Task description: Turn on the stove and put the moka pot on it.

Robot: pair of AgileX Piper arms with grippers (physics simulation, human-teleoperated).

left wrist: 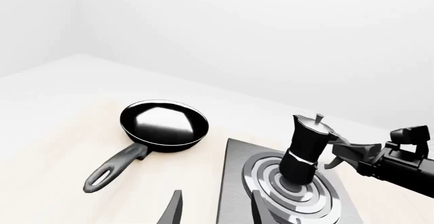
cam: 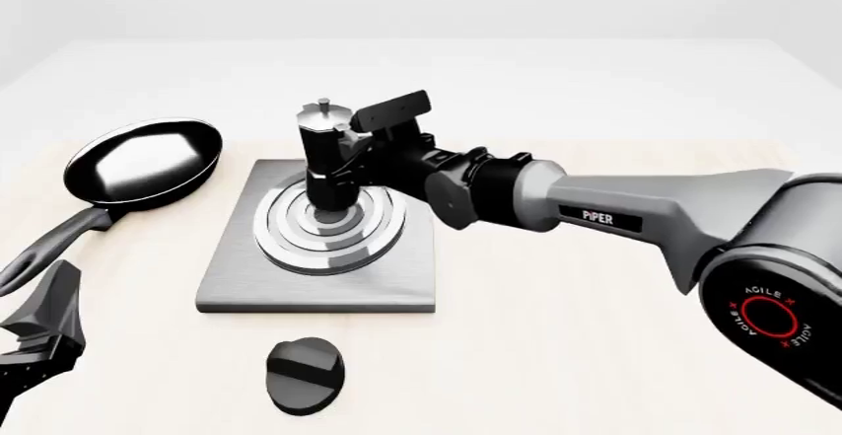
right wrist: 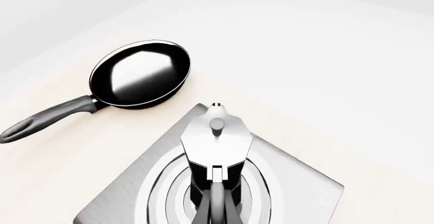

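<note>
Moka pot [cam: 325, 164] upright just above stove [cam: 319, 279] burner, frame centre; right gripper [cam: 353, 156] clamped on handle; left gripper [cam: 39, 328] lower left, jaw state unclear

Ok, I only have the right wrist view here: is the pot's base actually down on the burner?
Observer: The left wrist view shows the pot upright, with its base just above the burner, not yet down on it.
Operator: Where's the knob?
Observer: In the front view the knob lies on the table, apart from the stove, on its near side.
Operator: And the left gripper?
Observer: The left gripper is low at the front view's left, beside the pan handle, holding nothing.
</note>
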